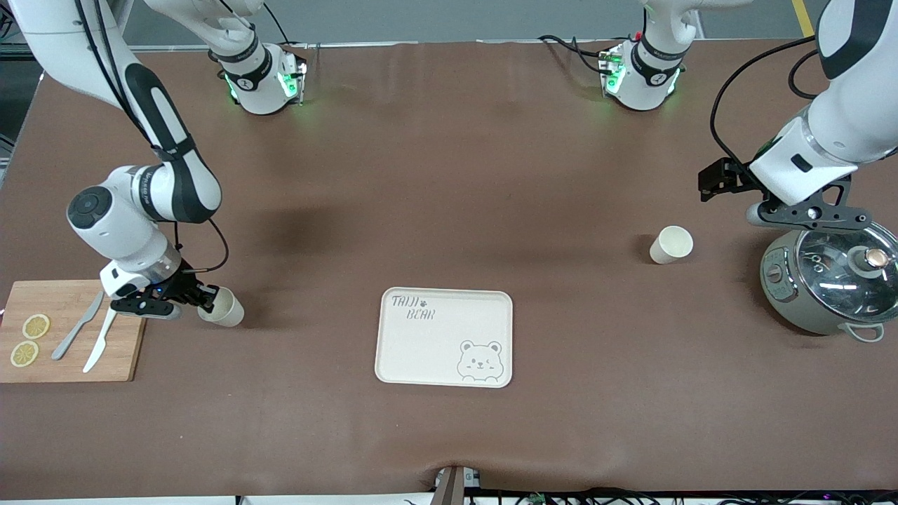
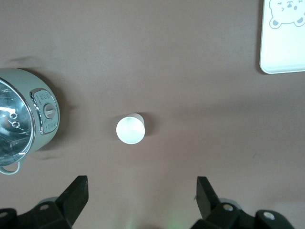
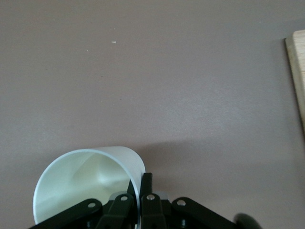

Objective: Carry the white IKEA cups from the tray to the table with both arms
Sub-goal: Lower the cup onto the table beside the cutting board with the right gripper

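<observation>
While the right pincer (image 1: 208, 303) pinches one cup's (image 1: 223, 307) rim at lower left, nearly down on the surface (image 1: 449, 175), the left pincer (image 1: 807, 214), spread empty, waits at right; release comes next.

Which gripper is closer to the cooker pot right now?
Left. The left gripper, open, hangs high up, to one side of the cooker pot. The right gripper is at the table's other end, shut on a cup's rim beside the cutting board.

Matte brown table (image 1: 449, 210), smooth matte cream tray (image 1: 421, 351), wooden cutting board (image 1: 70, 301), glossy glass-lidded cooker (image 1: 835, 280).
</observation>
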{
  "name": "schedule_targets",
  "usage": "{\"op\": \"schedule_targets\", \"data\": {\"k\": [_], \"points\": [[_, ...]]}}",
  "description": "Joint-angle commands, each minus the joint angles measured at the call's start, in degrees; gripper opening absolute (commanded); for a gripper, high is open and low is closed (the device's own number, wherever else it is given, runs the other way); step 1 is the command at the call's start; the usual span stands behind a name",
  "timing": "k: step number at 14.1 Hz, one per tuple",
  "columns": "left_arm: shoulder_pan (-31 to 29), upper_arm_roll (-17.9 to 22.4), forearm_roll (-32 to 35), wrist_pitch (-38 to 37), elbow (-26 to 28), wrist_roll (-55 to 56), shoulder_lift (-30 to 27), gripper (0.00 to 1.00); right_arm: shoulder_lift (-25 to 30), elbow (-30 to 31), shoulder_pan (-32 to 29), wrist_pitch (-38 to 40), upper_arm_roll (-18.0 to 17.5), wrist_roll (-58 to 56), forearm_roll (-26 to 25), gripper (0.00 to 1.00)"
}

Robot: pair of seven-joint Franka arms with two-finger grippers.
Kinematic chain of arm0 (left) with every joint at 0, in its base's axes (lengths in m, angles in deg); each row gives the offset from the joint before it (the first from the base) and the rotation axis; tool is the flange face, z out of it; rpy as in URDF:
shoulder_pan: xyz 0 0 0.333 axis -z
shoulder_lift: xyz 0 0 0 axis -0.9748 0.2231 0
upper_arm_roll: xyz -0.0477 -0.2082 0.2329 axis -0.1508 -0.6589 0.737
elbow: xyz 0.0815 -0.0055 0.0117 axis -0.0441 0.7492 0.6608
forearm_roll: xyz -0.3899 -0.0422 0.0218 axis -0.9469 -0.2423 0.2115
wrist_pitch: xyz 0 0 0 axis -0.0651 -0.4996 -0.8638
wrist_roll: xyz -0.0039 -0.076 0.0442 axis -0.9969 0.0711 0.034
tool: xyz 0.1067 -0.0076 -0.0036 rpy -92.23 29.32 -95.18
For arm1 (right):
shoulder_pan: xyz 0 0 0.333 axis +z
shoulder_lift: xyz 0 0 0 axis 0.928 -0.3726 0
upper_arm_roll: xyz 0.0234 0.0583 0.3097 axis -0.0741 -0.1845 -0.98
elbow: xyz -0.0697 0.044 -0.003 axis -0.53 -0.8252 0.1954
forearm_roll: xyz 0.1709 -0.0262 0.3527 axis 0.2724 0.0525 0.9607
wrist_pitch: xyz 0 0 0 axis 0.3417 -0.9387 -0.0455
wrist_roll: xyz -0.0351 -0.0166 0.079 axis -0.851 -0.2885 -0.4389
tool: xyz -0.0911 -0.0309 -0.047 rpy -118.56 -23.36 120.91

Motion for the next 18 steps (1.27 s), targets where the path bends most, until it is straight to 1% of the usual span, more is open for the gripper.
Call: {"op": "schedule_targets", "data": {"k": [1,11,16,17,18], "points": [[-0.17,-0.2,-0.93,0.22,-0.15,-0.84,0.1,1.0,-1.08,0.31,0.21,-2.52,-0.17,-1.21,1.13,0.0],[-0.08,-0.2,-0.93,0.22,-0.06,-0.49,0.45,1.0,-3.99,0.31,0.3,-7.27,-0.17,-1.21,1.13,0.0],[-0.08,-0.2,-0.93,0.22,-0.06,-0.49,0.45,1.0,-3.99,0.31,0.39,-7.19,-0.17,-1.12,1.21,0.01],[-0.08,-0.2,-0.93,0.22,-0.06,-0.49,0.45,1.0,-3.99,0.31,0.39,-7.19,-0.17,-1.12,1.13,0.23],[-0.08,-0.2,-0.93,0.22,-0.06,-0.49,0.45,1.0,-3.99,0.31,0.39,-7.19,-0.17,-1.2,1.13,0.66]]}}
